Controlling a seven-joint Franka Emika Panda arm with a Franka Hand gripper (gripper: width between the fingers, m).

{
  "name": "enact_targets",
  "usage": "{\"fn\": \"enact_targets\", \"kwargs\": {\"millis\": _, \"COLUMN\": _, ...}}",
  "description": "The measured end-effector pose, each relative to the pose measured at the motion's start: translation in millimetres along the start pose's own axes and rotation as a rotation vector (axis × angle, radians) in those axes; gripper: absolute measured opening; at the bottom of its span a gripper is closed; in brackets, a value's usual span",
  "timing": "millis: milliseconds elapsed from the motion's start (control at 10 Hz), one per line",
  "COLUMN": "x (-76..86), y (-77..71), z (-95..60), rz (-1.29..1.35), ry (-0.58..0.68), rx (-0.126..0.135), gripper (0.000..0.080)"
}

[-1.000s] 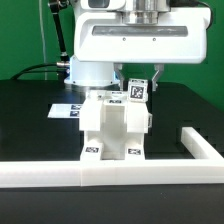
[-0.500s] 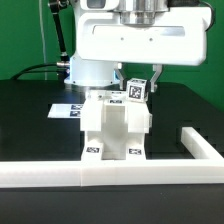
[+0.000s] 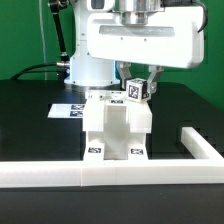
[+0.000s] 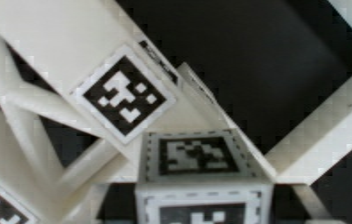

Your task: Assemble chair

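The partly built white chair (image 3: 115,125) stands on the black table, its front against the long white rail (image 3: 110,176). It bears square tags near its base. My gripper (image 3: 139,88) hangs just above the chair's top at the exterior view's right. It is shut on a small white tagged chair piece (image 3: 137,91), which sits tilted at the chair's upper edge; I cannot tell whether it touches. In the wrist view the held piece (image 4: 198,152) fills the middle between my fingers, with tagged chair parts (image 4: 123,92) slanting close beside it.
The marker board (image 3: 67,110) lies flat on the table behind the chair at the exterior view's left. The white rail bends back at the exterior view's right (image 3: 200,147). The arm's white body (image 3: 140,40) looms over the chair.
The gripper and the held piece have turned. The chair has shifted slightly toward the exterior view's right.
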State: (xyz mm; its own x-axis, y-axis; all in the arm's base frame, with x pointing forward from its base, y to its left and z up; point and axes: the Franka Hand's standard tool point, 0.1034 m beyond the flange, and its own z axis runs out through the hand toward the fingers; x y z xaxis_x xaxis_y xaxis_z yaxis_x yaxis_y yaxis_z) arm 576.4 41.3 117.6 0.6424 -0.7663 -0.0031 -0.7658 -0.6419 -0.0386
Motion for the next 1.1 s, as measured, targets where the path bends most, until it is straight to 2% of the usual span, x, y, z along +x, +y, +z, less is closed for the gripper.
{"fn": "enact_targets", "kwargs": {"millis": 1100, "x": -8.2, "y": -6.1, "z": 1.0, "rz": 0.706, "ry": -0.029, "rx": 0.013, "gripper": 0.0288}}
